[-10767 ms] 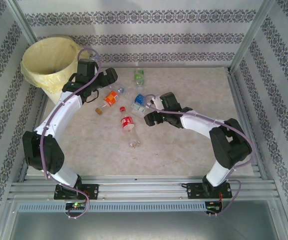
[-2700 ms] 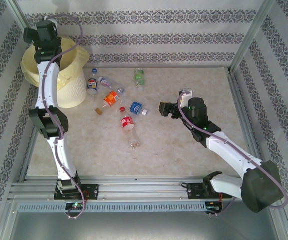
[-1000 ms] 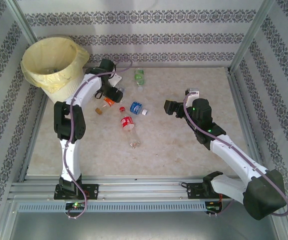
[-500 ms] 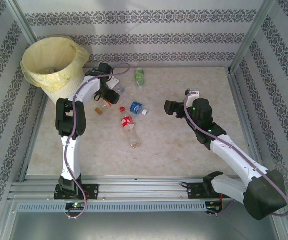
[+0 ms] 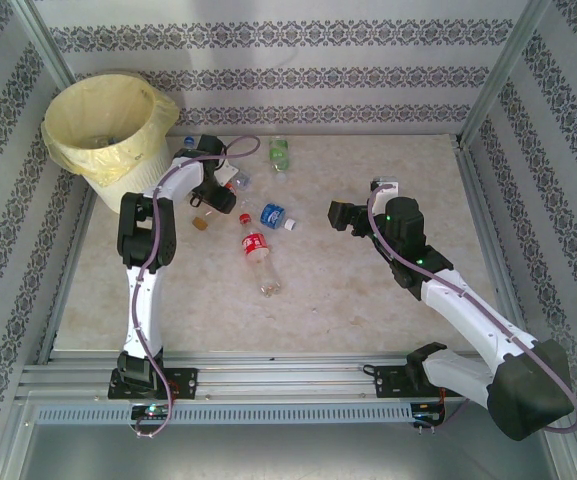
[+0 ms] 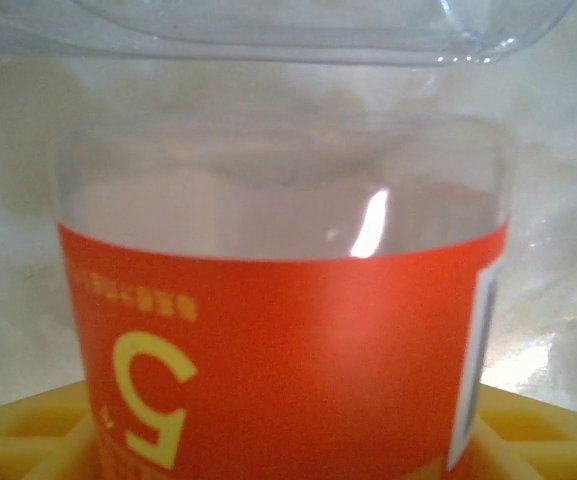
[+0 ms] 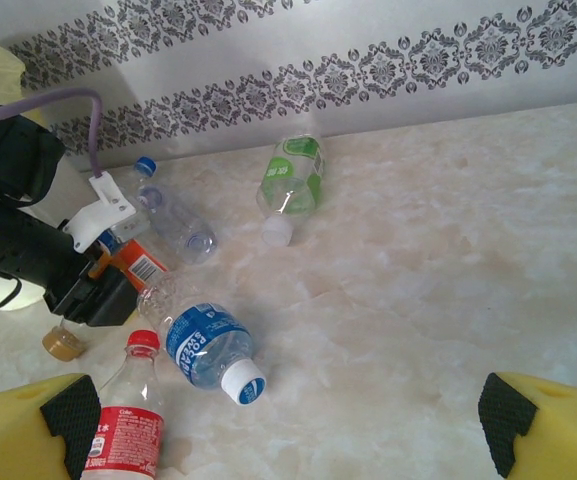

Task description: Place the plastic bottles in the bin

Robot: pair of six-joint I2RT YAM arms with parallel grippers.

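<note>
The marble-patterned counter (image 5: 368, 300) carries everything. The bin (image 5: 68, 150), lined in pale yellow, stands at its far left corner. The left arm (image 5: 146, 230) reaches to just beside the bin's wall. There the left jaws stand wide apart astride the orange-labelled bottle (image 6: 288, 360), with the yellow pads (image 6: 28, 430) flanking the label but not visibly squeezing it. The right jaws hang well away from the bin, spread wide and holding nothing.

Farther from the bin lie the red-labelled cola bottle (image 5: 255, 250), the green-labelled bottle (image 5: 280, 152) and the stubby blue-labelled bottle (image 5: 273, 214). A clear blue-capped bottle (image 7: 173, 215) lies nearer the bin.

These bottles look empty, so they are probably light, thin-walled, slick and apt to roll or crumple. The labelled mid-body looks the best place to hold, with a gentle squeeze.
</note>
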